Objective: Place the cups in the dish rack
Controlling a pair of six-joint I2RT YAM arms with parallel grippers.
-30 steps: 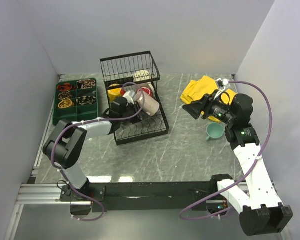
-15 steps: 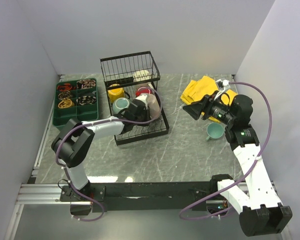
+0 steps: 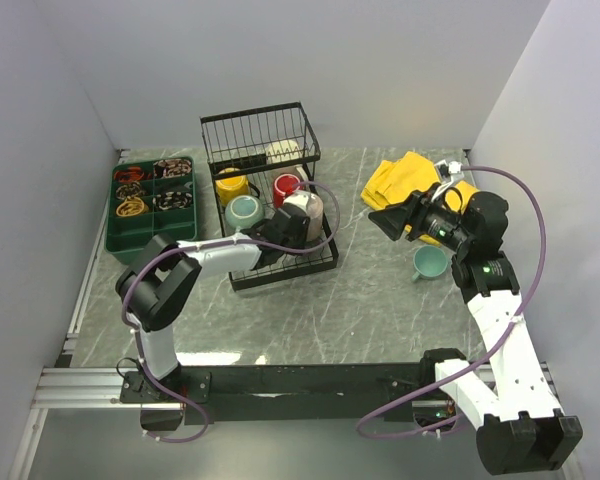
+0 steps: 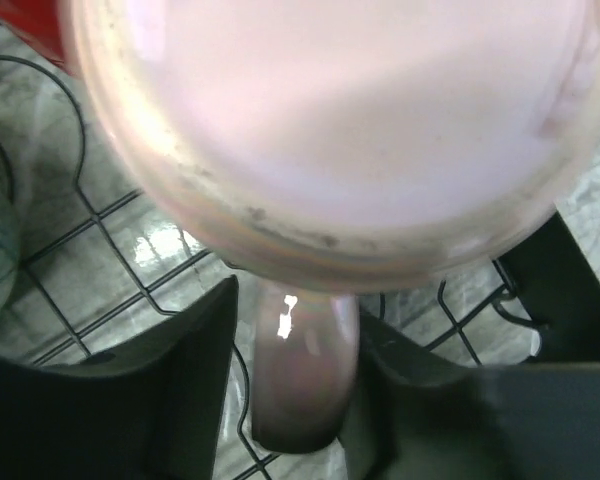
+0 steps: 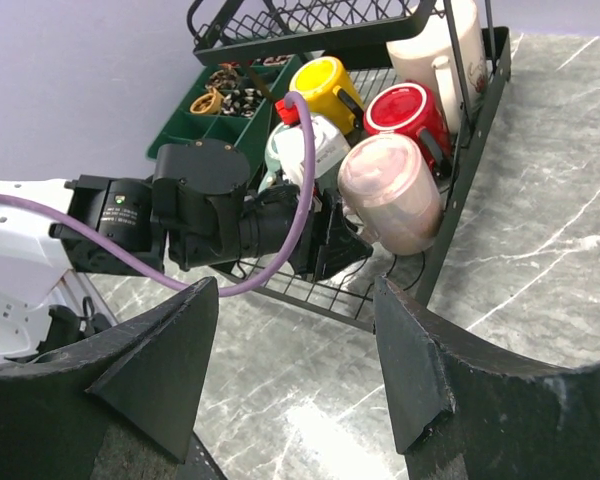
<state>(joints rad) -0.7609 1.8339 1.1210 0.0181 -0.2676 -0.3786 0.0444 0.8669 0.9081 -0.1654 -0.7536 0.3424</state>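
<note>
The left gripper (image 4: 298, 310) reaches into the dish rack (image 3: 280, 272), which stands toward the far left of the worktop (image 3: 360, 310). Its jaws are partly open astride the handle of the pinkish-beige mug (image 3: 309, 212), with a sliver of gap on one side. That mug lies tilted at the rack's right rim. The red mug (image 3: 287, 186) is just behind it, and the small teal mug (image 3: 243, 210) and yellow mug (image 3: 230, 185) crowd its left. The cream mug (image 3: 285, 152) sits in the basket end. The right gripper (image 5: 288, 300) hovers wide open and empty to the left of and behind the large teal mug (image 3: 429, 263), which is on the worktop near the right edge, beside a yellow cloth (image 3: 405, 178). A green compartment tray (image 3: 152, 200) fills the far left corner.
</note>
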